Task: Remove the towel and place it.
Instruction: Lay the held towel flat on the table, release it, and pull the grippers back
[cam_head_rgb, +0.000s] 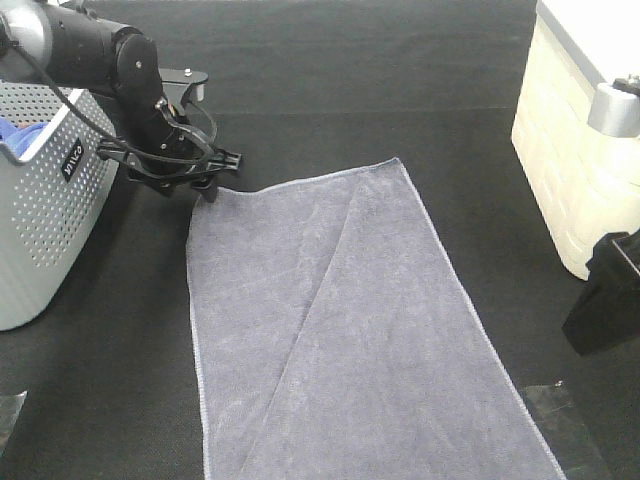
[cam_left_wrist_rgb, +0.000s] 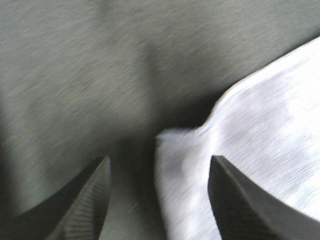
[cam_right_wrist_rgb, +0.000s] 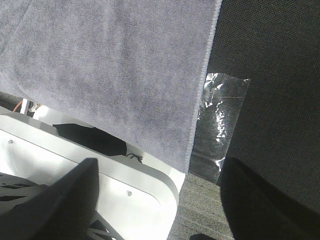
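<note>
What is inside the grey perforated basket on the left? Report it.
A bright blue cloth shows just above the rim of the basket. The perforated wall hides how deep it goes and whether anything else lies under it.

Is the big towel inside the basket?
No, the towel lies spread out on the black table, outside the grey basket.

Near end of towel (cam_head_rgb: 350, 330) off-frame

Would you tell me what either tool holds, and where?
Nothing: left tool stands open over a corner of the towel; right tool is open, empty.
</note>
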